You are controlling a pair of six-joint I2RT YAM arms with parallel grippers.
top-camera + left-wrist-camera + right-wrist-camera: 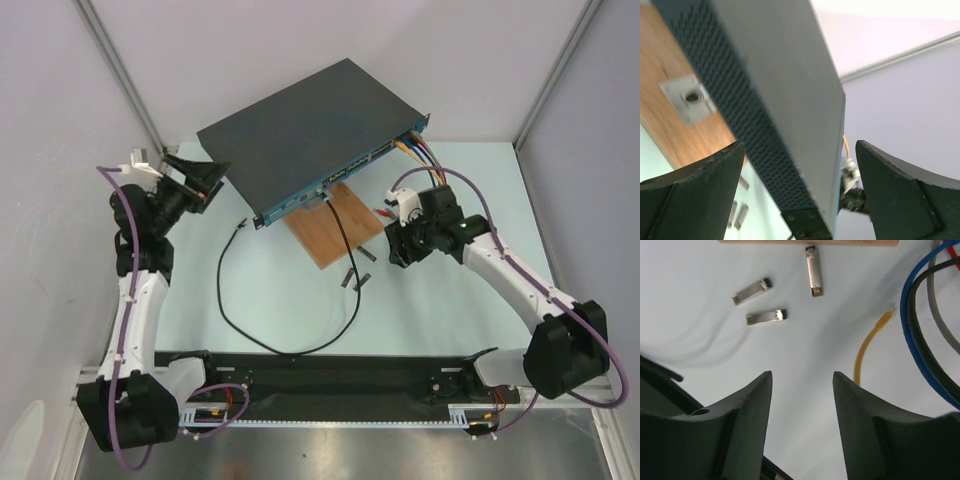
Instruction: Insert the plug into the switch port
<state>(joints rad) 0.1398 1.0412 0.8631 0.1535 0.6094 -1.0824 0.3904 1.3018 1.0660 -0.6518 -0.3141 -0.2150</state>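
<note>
Top view, clutter: brown wooden board partly under the front edge of the large flat black metal switch; thin black cable looped over the table, one end at the front face, the other loose; small silver metal modules near the board.
Top view, switch: angled across the far middle, narrow teal-blue front face, coloured cables at its right end.
Top view, surface: pale blue-green tabletop, white walls.
Left wrist view: left gripper spread wide, holding nothing; perforated switch side between the fingers.
Right wrist view: right gripper partway open, empty, above bare table; three modules and a yellow cable beyond.
</note>
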